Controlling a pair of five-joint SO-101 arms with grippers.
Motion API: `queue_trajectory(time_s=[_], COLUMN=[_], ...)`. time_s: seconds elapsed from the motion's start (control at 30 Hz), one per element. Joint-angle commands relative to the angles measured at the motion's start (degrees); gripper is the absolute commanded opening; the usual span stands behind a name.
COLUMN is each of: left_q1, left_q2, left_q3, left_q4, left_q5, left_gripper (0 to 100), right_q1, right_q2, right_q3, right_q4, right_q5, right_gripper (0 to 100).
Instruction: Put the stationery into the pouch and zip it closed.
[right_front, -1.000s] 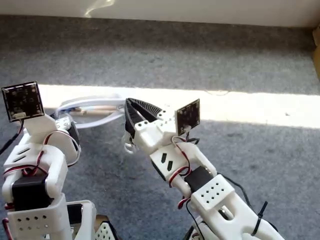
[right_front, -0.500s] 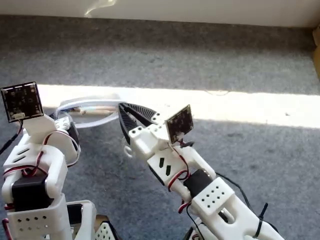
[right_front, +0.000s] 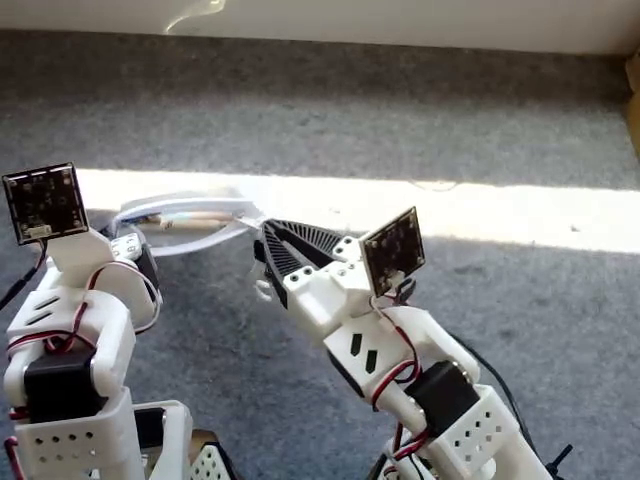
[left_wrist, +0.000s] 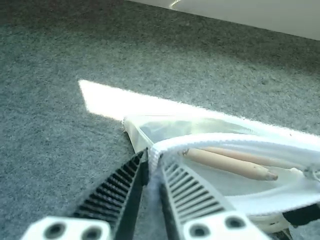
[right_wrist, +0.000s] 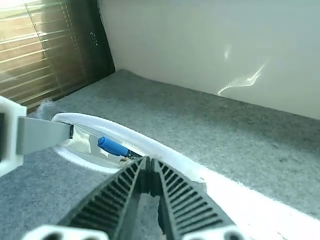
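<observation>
Grey carpeted worktop (right_front: 500, 130), sunny stripe across it. Left claw (left_wrist: 152, 160) pinches the rim of the clear, white-edged pouch (left_wrist: 225, 140); right claw (right_wrist: 148, 164) sits closed at its other end. Pencil (left_wrist: 225, 161) inside.

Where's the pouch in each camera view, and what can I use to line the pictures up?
High view: pouch left of centre, at the sunlit strip's left end.
Left wrist view: pouch rim pinched in the left gripper.
Right wrist view: pouch just past the right gripper.
Shared landmark: the sunlit strip.
</observation>
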Motion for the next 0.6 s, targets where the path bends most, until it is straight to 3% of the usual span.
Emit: queue_trajectory(time_s=[0.0, 0.1, 0.27, 0.43, 0.57], left_q1=[-0.66, -0.66, -0.66, -0.66, -0.66], left_q2=[-0.84, -0.84, -0.84, -0.84, -0.84], left_q3=[-0.57, -0.57, -0.57, -0.57, -0.57], left_q4=[-0.35, -0.35, -0.35, -0.35, -0.35], left_q5=[-0.35, -0.35, -0.35, -0.44, -0.53], left_gripper=[1, 1, 1, 1, 1], right_q1=[0.40, 0.31, 0.31, 0.22, 0.22], right_q2=[-1.63, -1.63, -1.63, -1.63, -1.54], right_q3=[-3.38, -3.47, -0.75, 5.32, 9.45], right_q4=[3.91, 9.19, 9.19, 4.26, 0.84], right_q5=[0.70, 0.70, 0.70, 0.44, 0.35], right_gripper=[0.7, 0.7, 1.5, 15.4, 17.3])
